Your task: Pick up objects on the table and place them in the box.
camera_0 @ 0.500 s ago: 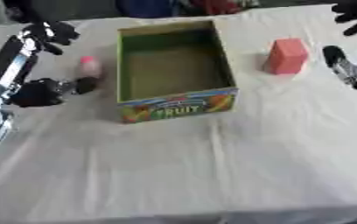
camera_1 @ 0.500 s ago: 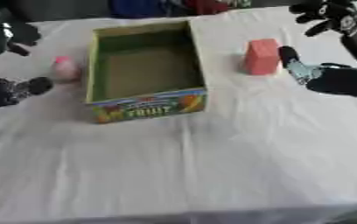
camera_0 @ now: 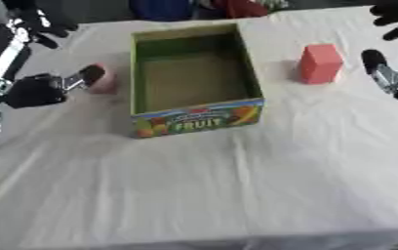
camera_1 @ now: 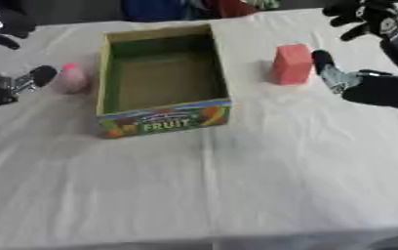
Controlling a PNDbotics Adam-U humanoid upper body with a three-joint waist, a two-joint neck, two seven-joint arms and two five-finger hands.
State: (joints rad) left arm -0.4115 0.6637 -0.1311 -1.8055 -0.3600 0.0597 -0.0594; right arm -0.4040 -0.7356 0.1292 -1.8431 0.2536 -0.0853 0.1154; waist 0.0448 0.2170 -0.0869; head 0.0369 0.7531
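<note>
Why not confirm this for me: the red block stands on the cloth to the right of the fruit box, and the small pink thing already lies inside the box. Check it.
One part is wrong. The small pink thing is not inside the fruit box; it stands on the cloth to the left of it, near the left hand, as the right eye view shows. The red block does stand to the right.
</note>
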